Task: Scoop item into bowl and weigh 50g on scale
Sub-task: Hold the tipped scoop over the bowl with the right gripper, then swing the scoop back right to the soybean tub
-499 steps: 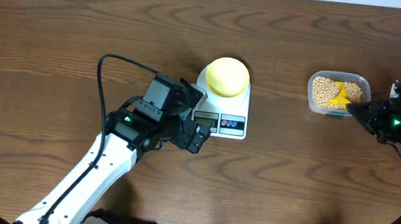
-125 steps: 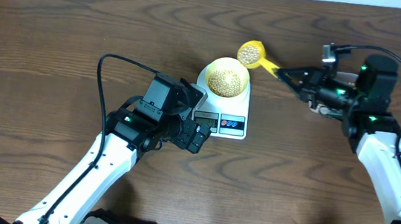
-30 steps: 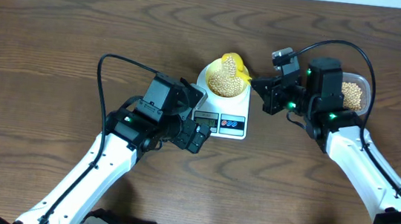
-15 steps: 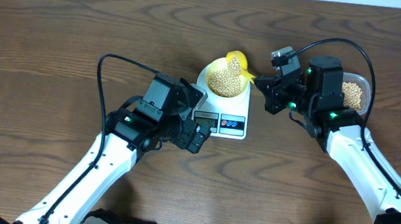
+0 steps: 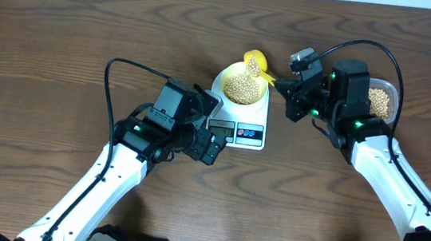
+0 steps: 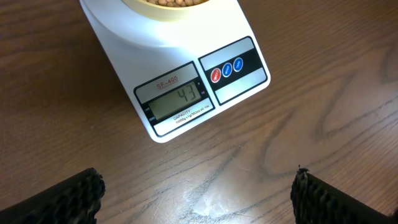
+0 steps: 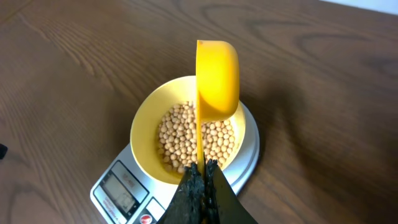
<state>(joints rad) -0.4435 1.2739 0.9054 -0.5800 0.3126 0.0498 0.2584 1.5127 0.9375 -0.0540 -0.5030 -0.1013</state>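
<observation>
At the left of the wooden table (image 5: 46,54), the left gripper (image 5: 212,139) hovers just in front of the scale (image 5: 238,128), its fingers (image 6: 78,198) spread wide with nothing between them; the arm has not shifted through any of the earlier pictures. From the left wrist camera the scale's display (image 6: 179,99) reads 43, with a red and two blue buttons to its right.

On the scale's round platform sits the pale yellow bowl (image 5: 230,76). It was empty at the start; now a heap of tan soybeans (image 5: 241,86) fills it, the mound about as it was a second ago.

Over the bowl's far rim hangs the yellow measuring scoop (image 5: 255,60). A second ago it lay tipped low across the beans; since then it has drawn back and up toward the far right edge. It is turned on its side, its cup's back to the right wrist camera, but from above beans still show in it.

Just right of the bowl, the right gripper (image 5: 278,82) is pressed together on the scoop's thin handle, pinching it edge-on.

Behind that arm, partly hidden, stands the clear tub (image 5: 393,89) with more soybeans in it.
</observation>
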